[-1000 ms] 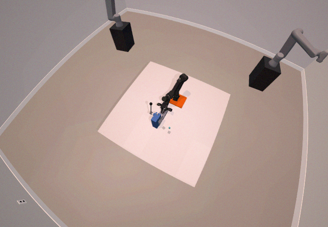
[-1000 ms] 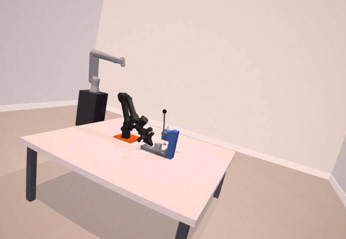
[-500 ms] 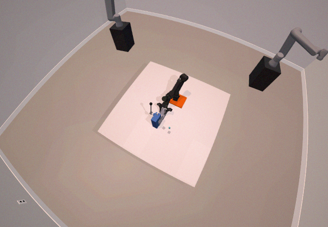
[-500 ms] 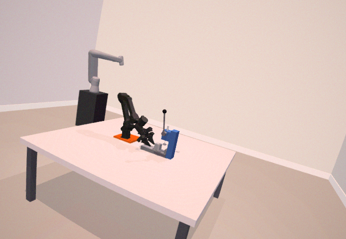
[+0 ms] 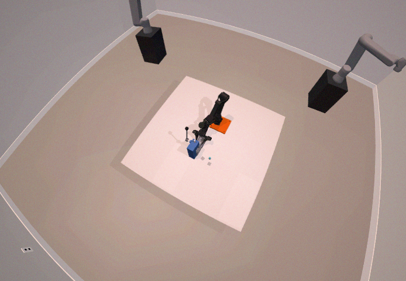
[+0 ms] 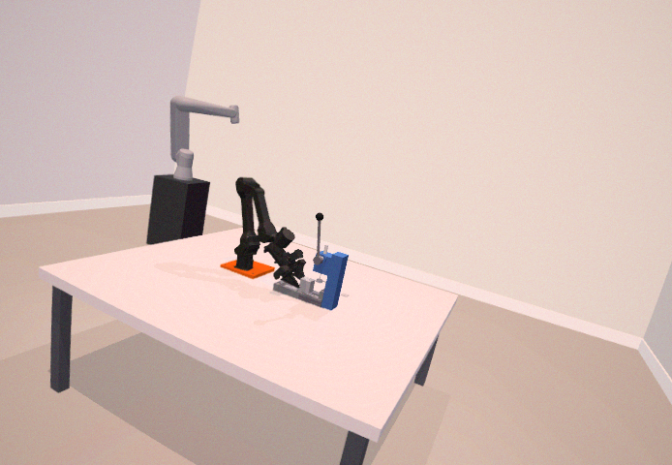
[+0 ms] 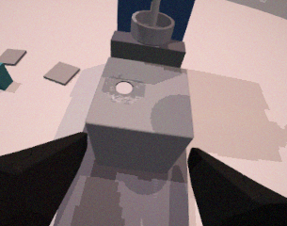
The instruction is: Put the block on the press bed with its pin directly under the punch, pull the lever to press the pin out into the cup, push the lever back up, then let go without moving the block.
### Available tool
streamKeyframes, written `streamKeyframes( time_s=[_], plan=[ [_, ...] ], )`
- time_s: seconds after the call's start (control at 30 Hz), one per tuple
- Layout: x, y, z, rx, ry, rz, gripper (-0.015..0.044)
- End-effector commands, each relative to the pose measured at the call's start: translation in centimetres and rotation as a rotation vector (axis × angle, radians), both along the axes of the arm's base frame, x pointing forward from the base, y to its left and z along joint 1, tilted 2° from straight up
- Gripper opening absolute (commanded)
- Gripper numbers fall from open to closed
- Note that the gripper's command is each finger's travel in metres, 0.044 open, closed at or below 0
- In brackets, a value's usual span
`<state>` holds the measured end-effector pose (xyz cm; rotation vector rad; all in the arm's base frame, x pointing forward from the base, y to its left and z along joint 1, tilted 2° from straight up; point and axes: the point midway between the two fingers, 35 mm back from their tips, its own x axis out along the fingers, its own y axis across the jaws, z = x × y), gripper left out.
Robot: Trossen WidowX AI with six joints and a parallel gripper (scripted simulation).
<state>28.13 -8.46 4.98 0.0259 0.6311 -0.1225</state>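
Block [image 5: 200, 143] [image 6: 306, 285] [image 7: 140, 101] noted on the press bed [image 5: 204, 144] [image 6: 309, 297] [image 7: 148, 214], upright, on the arm's side of the blue press frame [image 5: 193, 149] [image 6: 335, 282] [image 7: 125, 11]. Loading judged part done: the bed has been reached, but in the exterior view the block appears short of the punch [image 6: 320, 277] [image 7: 154, 7]; exact pin alignment cannot be told. Pin [image 7: 124, 88] seen as a pale disc in the top face, off centre; pressing judged not yet done. Lever [image 5: 186, 134] [image 6: 319, 238] seen raised, black knob uppermost. Left to do, by judgement: placement to be finished, lever to be pulled and pushed back up, then released with the block undisturbed. Cup not identified with confidence. Pin end of block faces up; pin axis taken as vertical. Block nearly cubic, so no clear long axis can be given; its sides run roughly along the bed, one face toward the end effector [image 5: 201, 137] [image 6: 296, 283] [image 7: 138, 143]. Fingers stand apart, tips near the block's lower-view corners, nothing clamped. A straight, low advance seems called for; skewing by uneven finger contact is the risk. Teal piece [image 5: 209, 158] [image 7: 1, 76] lies apart on the tabletop [image 5: 236, 195] [image 6: 227, 339] [image 7: 237, 52].
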Motion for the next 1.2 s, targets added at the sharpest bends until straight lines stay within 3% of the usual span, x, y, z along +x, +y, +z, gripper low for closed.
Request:
streamKeyframes(
  time_s=[0.0, 0.77, 1.0, 1.17],
  plan=[
    [0.2, -0.3, 0.0, 0.002, -0.003, -0.004, 0.03],
    [0.3, -0.7, 0.0, 0.001, -0.007, -0.004, 0.03],
    [-3.1, -0.3, 0.1, 0.001, -0.004, -0.004, 0.03],
    [-3.0, -0.3, 0.0, 0.004, -0.003, -0.009, 0.03]
  ],
)
